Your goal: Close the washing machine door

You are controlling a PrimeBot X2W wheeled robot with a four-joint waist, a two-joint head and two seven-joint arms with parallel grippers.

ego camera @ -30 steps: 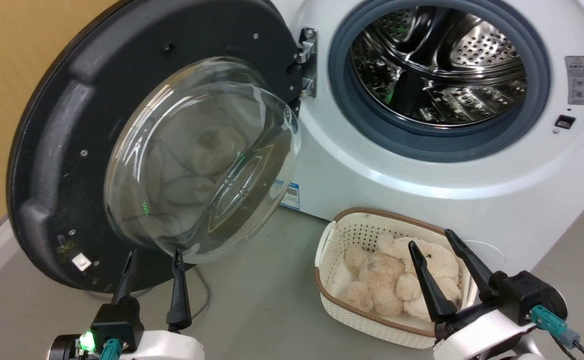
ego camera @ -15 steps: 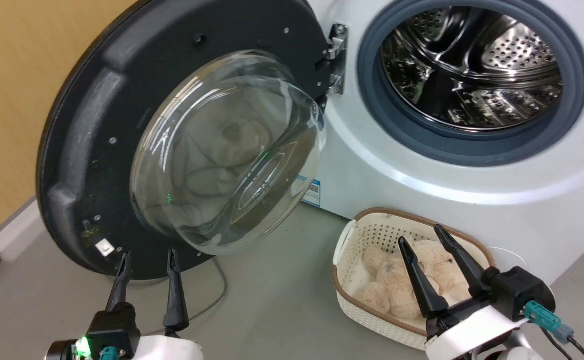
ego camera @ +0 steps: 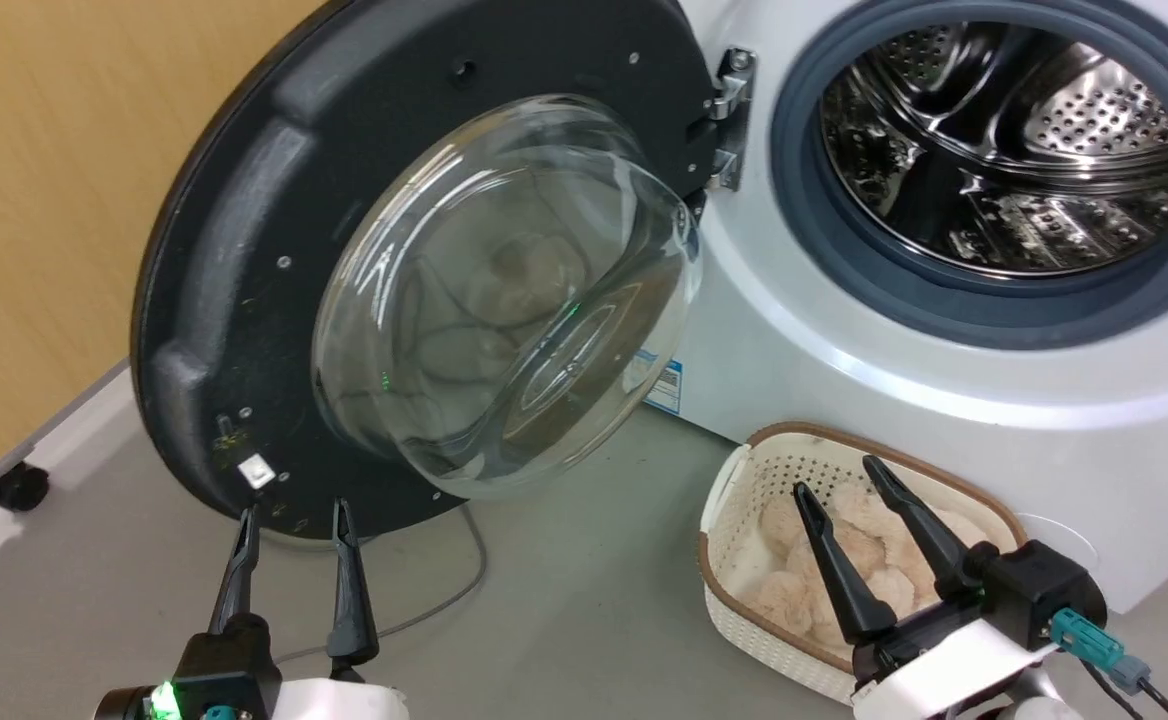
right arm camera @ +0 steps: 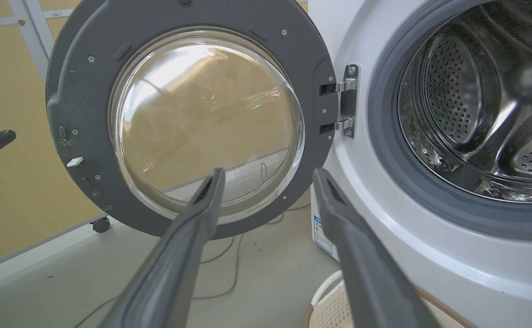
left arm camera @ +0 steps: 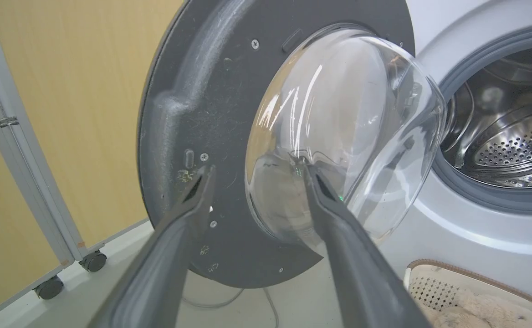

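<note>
Presently the washing machine door (ego camera: pixel 244 300) is noted swung wide left of the washing machine (ego camera: pixel 844 380), with fingers of the left gripper (ego camera: pixel 294 510) and right gripper (ego camera: pixel 834 475) spread and empty; slippage is risked if its bulging glass (ego camera: pixel 504 300) is pushed.

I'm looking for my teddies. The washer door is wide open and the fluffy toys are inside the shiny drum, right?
Not quite. The door is wide open, but the fluffy toys lie in the white basket on the floor by the washer, not inside the drum. The head view shows it.
</note>
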